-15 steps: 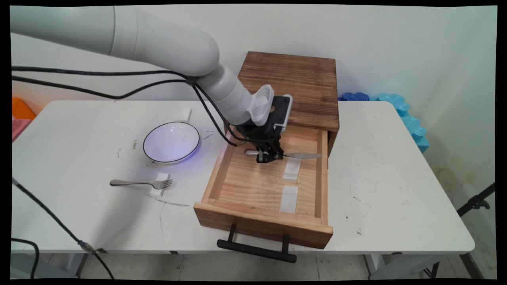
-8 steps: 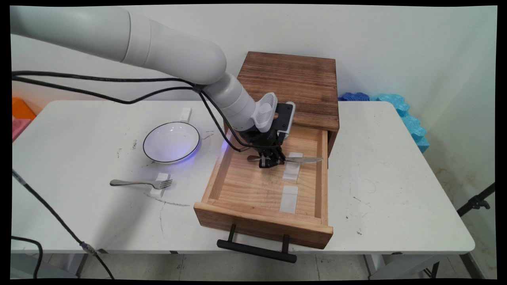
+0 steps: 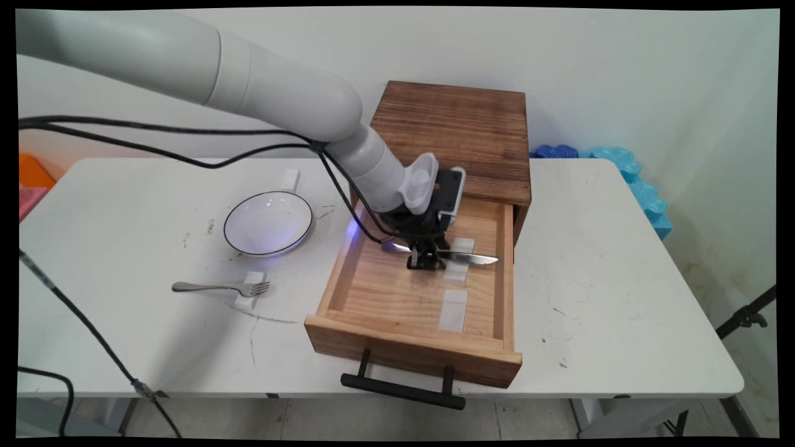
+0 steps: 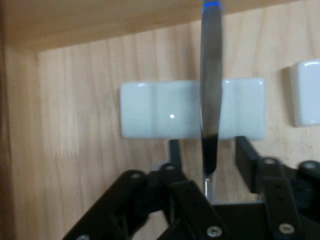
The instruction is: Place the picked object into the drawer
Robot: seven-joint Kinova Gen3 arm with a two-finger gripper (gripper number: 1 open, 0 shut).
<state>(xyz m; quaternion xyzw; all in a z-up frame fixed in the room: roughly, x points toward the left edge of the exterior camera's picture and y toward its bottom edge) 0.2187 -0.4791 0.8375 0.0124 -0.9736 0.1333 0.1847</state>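
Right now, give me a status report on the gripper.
Gripper shut on knife, inside open drawer. Blade over white rest. Second rest nearer drawer front.

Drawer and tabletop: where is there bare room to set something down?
Inside the open wooden drawer, the left half of the floor is bare; its right side holds two white rests and the black gripper with the metal knife. The white table right of the drawer is bare. The bowl and fork crowd the left.
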